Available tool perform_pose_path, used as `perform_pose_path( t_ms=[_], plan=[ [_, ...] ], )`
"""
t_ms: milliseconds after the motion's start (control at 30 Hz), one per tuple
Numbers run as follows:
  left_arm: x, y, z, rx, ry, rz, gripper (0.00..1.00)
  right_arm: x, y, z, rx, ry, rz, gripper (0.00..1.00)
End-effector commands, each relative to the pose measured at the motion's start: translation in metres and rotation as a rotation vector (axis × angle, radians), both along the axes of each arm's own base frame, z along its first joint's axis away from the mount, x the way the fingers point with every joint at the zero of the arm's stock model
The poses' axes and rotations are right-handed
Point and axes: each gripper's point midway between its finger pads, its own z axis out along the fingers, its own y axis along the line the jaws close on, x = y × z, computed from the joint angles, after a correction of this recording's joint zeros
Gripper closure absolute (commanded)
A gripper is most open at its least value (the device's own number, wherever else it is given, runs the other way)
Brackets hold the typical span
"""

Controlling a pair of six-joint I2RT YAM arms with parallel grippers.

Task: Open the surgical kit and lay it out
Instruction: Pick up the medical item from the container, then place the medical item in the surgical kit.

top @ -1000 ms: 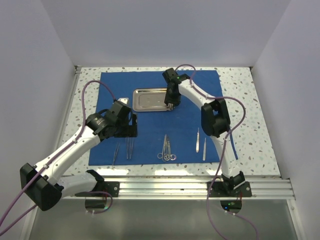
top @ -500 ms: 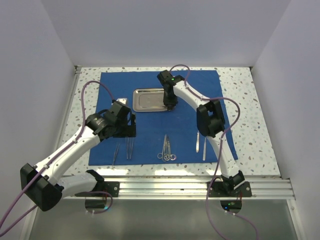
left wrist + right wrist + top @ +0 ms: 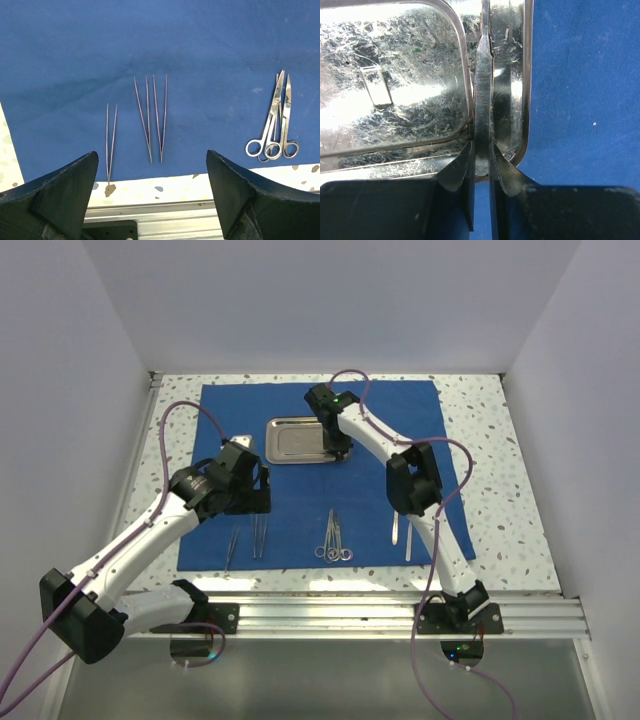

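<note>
**Right fingers** (image 3: pixel 455 175): closed on a thin flat steel instrument (image 3: pixel 482 100), pinched near its near end. Its tip type is not resolvable. The piece runs lengthwise along the right wall of the small rectangular shiny steel tray (image 3: pixel 395 75). I cannot tell whether it touches the rim or sits just above it. I make out no other piece in the tray.

**Left fingers** (image 3: pixel 60 190): spread wide, holding nothing, hovering above three thin silver tweezers (image 3: pixel 155 115) at the near edge of the royal-blue cloth wrap (image 3: pixel 200 50). The ring-handled silver scissors (image 3: pixel 274 130) lie to the right of the tweezers.

**Layout:** the cloth is spread flat on the speckled tabletop (image 3: pixel 490 460), with the tray on its far half. Two straight silver instruments (image 3: pixel 402 525) lie at the near right.

**Judgement:** the step in hand is handling this piece in the tray, and the task looks nearly done.

**To do it well:**
- Keep the pinch firm, since a flat steel handle can pivot between the pads.
- Keep the fingers from pushing on the rim, so the tray is not dragged or tipped.
- Keep the piece in the tray and set it down parallel to the right wall.
- Release only once it lies flat in the tray.
- Keep the left arm parked.
</note>
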Motion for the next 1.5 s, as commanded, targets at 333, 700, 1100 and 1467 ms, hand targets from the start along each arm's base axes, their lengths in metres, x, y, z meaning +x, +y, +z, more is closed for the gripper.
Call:
perform_pose_path(
  t_ms=[333,700,1100,1467],
  plan=[
    [0.018,-0.015,0.004,-0.046,-0.044,-0.033,0.08,-0.007,-0.038,0.101,0.038,-0.049,-0.021,1.0],
    [0.053,-0.037,0.01,-0.04,-0.065,-0.062,0.09,-0.13,-0.114,0.095,0.038,-0.015,-0.072,1.0],
    [0.078,-0.043,0.035,0.008,-0.088,-0.064,0.09,-0.219,-0.128,0.057,0.22,0.033,-0.042,0.27],
    [0.091,-0.033,0.08,0.02,-0.202,-0.014,0.06,-0.216,-0.15,0.224,0.301,-0.341,-0.004,0.02]
  ],
)
